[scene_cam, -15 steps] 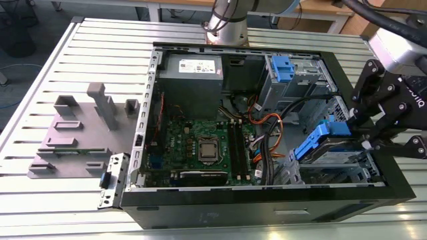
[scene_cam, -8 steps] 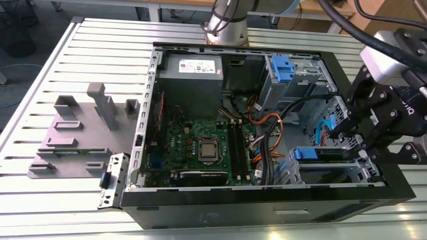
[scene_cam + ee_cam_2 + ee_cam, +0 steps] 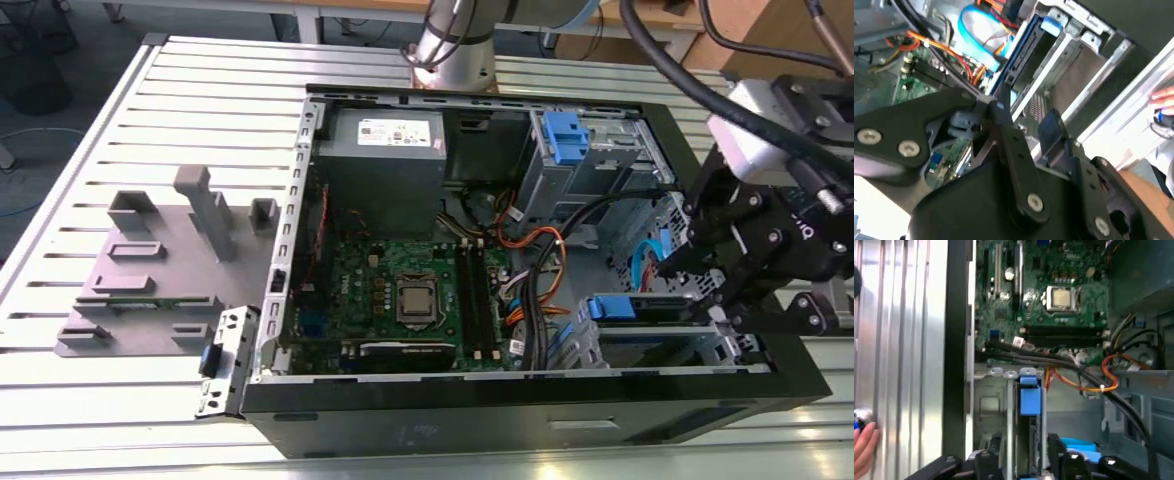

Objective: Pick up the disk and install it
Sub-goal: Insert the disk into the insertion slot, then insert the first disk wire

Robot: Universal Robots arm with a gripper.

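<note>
I looked at the computer case [image 3: 507, 415]. It lay on its side in the middle of the table [image 3: 120, 410] with its lid off, so the arm could reach in from above. The gripper [image 3: 721, 300] hung over the case's corner on the exterior view's right, close to the front wall. The drive cage [image 3: 674, 345] sat there.

The disk [image 3: 1030, 399] was in that cage. It stood on its thin edge. I think that was because the slot is tall and narrow, so it only fits that way. Its blue end pointed toward the green board [image 3: 1004, 315] in the middle of the case.

The fingers [image 3: 1056, 452] were apart, one on each side of the disk, with a little gap on both sides. As far as I could see, they were not squeezing it. The disk looked nearly all the way in, but I could not tell if it had clicked.

Orange and black cables [image 3: 1089, 382] ran just past the blue end. The gripper was at the other end, and I think that kept it from snagging them.

A grey stand [image 3: 174, 260] sat near the table's edge on the exterior view's left, right beside the case. A narrower silver bracket [image 3: 566, 135] was by the case's back wall. A person's hand [image 3: 863, 447] rested on the table beside the case, so I had to be careful.
</note>
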